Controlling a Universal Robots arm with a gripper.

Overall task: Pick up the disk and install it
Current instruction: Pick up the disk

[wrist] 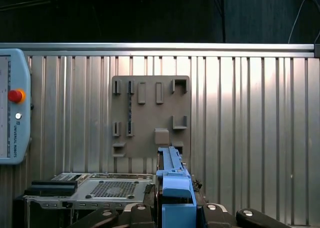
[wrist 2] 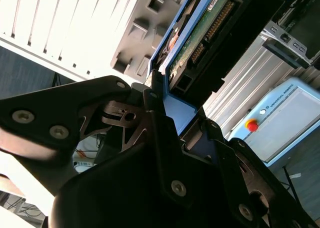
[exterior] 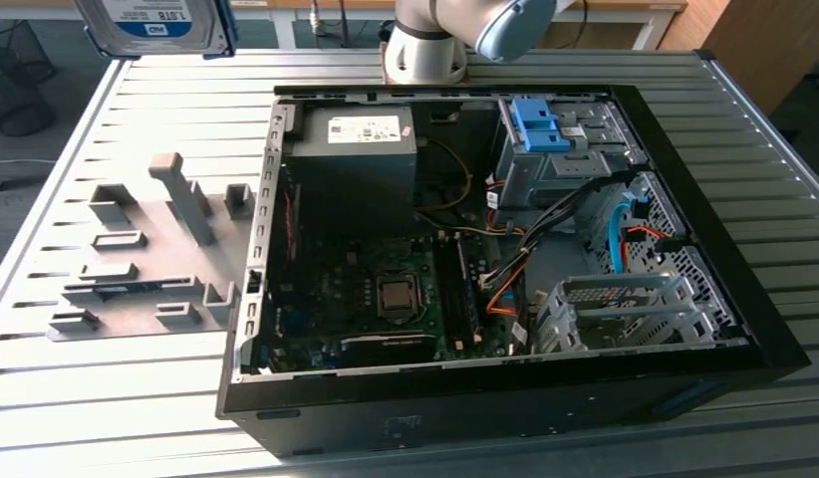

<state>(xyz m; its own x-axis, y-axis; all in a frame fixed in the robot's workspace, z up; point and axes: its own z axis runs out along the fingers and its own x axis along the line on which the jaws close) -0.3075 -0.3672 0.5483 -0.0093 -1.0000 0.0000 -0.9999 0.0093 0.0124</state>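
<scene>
My gripper (wrist 2: 172,108), well apart from the open computer case (exterior: 768,329) and its drive bay (exterior: 569,174), is clamped on the blue frame of the disk (exterior: 154,22), raised at the exterior view's left. I think a firm, level hold matters now, so it cannot slip.

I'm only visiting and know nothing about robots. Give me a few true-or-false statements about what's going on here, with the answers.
1. The pincer grips the disk. True.
2. The case is closed. False: it lies open, with its board showing.
3. A grey tray lies on the table, at the exterior view's left of the case. True.
4. The disk's frame is red. False: it is blue.
</scene>
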